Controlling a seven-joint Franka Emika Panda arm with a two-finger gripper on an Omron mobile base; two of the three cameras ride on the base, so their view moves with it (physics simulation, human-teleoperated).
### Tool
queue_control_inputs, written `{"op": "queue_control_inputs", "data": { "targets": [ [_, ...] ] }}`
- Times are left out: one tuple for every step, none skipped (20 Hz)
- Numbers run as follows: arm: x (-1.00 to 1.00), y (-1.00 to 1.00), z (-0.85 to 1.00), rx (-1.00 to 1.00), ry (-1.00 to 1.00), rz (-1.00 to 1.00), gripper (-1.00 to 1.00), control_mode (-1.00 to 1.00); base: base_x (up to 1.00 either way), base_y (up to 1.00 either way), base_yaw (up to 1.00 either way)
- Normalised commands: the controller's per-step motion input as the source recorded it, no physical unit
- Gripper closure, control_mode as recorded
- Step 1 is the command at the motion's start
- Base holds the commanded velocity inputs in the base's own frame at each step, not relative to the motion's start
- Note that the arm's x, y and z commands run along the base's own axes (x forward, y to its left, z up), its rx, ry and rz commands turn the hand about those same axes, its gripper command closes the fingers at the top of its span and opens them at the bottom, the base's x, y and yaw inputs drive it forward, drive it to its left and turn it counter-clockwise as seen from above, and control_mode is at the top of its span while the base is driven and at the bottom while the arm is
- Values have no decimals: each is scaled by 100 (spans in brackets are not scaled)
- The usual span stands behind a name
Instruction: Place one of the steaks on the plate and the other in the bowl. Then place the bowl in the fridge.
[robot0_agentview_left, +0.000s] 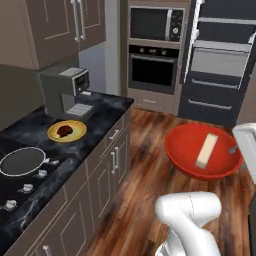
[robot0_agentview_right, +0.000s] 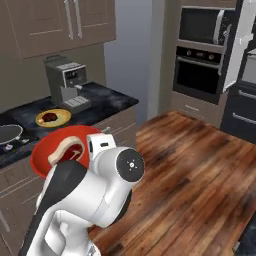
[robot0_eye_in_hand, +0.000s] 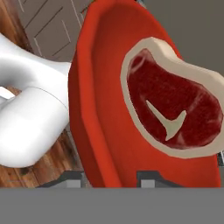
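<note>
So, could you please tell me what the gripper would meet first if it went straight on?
Nothing new, probably: the gripper already clamps the red bowl's rim, and the steak lies just ahead.

Fridge (robot0_agentview_left: 220, 70) cropped; bowl (robot0_agentview_right: 50, 150) partly arm-hidden.

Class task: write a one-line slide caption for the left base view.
Gripper carries red bowl with steak over wooden floor; second steak sits on yellow plate.

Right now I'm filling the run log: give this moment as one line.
gripper: shut on bowl rim | bowl: lifted over floor, steak inside | plate: on counter, other steak on it | fridge: open
</note>
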Motion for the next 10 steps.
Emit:
{"op": "queue_control_inputs", "data": {
  "targets": [
    [0, 0, 0, 0, 0, 0, 100, 100, 0, -100, -57],
    [0, 0, 0, 0, 0, 0, 100, 100, 0, -91, -56],
    [0, 0, 0, 0, 0, 0, 100, 100, 3, -87, -56],
    [0, 0, 0, 0, 0, 0, 100, 100, 6, -83, -56],
    [0, 0, 0, 0, 0, 0, 100, 100, 13, -74, -55],
    [0, 0, 0, 0, 0, 0, 100, 100, 18, -65, -55],
    [0, 0, 0, 0, 0, 0, 100, 100, 24, -56, -55],
    [0, 0, 0, 0, 0, 0, 100, 100, 33, -42, -54],
    [0, 0, 0, 0, 0, 0, 100, 100, 41, -25, -54],
    [0, 0, 0, 0, 0, 0, 100, 100, 48, -12, -54]
  ]
}}
